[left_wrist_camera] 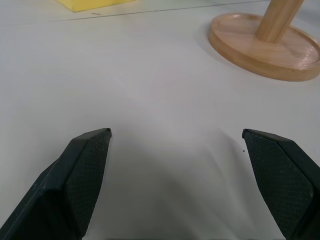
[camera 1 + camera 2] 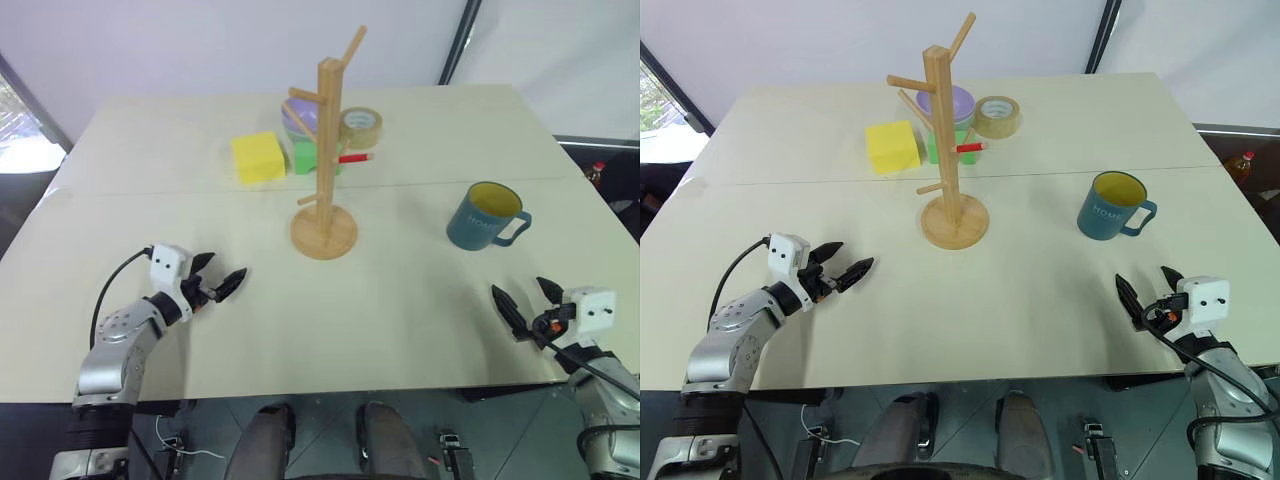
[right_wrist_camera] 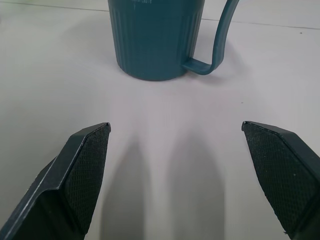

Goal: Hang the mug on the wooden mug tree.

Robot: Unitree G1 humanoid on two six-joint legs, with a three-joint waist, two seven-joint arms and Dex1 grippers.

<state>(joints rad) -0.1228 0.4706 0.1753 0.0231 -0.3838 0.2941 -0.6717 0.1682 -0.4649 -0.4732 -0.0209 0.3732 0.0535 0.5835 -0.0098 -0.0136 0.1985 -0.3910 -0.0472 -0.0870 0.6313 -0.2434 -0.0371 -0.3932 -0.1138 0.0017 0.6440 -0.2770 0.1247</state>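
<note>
Teal mug [image 2: 487, 217]: one; wooden mug tree [image 2: 325, 160]: one.

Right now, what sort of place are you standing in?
Probably a test or demo space, not a home: a bare cream table before a plain white screen, set with props like a yellow foam block and a tape roll.

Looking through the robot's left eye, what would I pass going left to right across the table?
Left gripper → yellow block → wooden mug tree → teal-blue ceramic mug → right gripper.
</note>
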